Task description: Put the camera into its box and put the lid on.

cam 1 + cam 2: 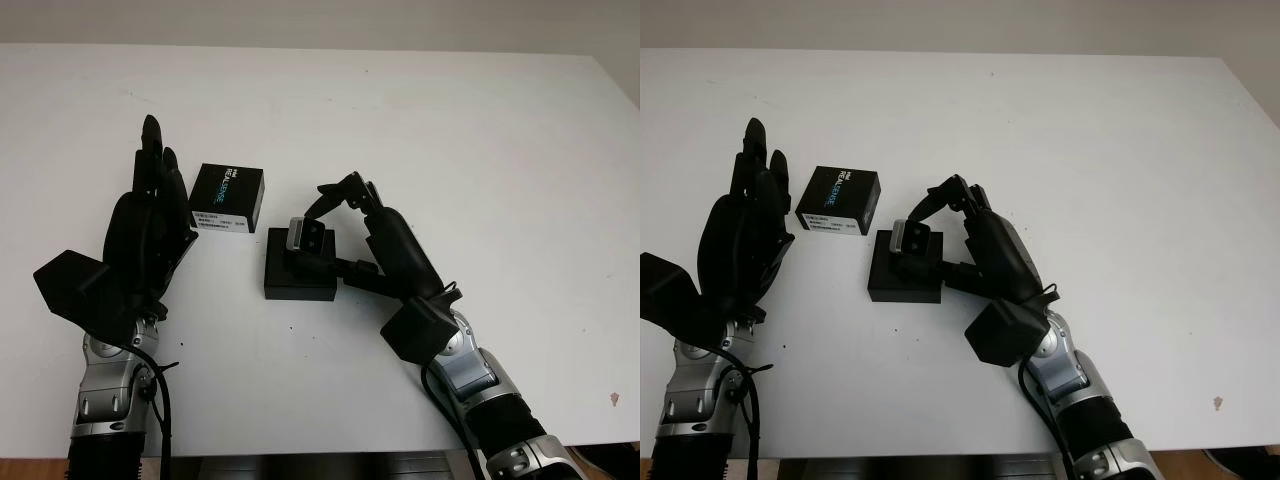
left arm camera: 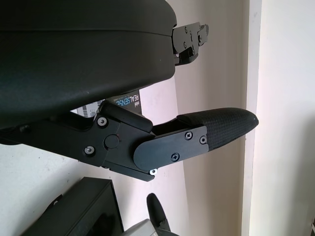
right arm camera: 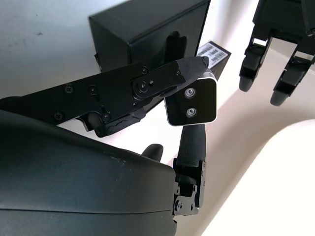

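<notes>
Step in hand, as judged: seating the camera. Right hand [image 1: 335, 235] held the small silver-faced camera [image 1: 303, 236] clamped in its fingers [image 3: 189, 73], just over the open black box base [image 1: 298, 280] on the white desk [image 1: 480, 150]. Next calls for lowering squarely, then releasing. Black printed lid [image 1: 228, 199] lay behind-left. Left hand [image 1: 150, 215] open, upright beside the lid.
</notes>
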